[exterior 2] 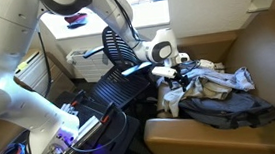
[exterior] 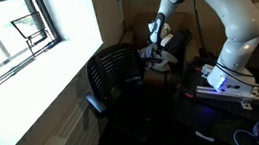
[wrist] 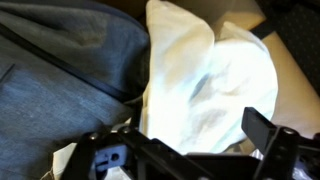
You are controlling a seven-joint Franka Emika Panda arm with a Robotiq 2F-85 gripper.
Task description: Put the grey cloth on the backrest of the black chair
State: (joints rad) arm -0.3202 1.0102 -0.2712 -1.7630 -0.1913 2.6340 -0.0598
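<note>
Grey cloth (wrist: 70, 70) lies crumpled on brown seat (exterior 2: 173, 139), touching white cloth (wrist: 210, 80). In wrist view it sits left of pincer (wrist: 185, 160), not btwn jaws. Pincer released: jaws spread wide, poised close over white cloth, gripping nothing. In an exterior view, pincer (exterior 2: 175, 79) is at the pile's edge, w/ grey cloth (exterior 2: 226, 109) lower in the pile. Black chair (exterior: 119, 69) stands nearby, apart from cloth; cloth not yet on backrest.

Panda arm (exterior: 235, 16): glossy white rounded links, dark seams at joints. Robotiq gripper (exterior 2: 175, 81): black, angular linkage fingers (wrist: 262, 130), pale round wrist housing.
</note>
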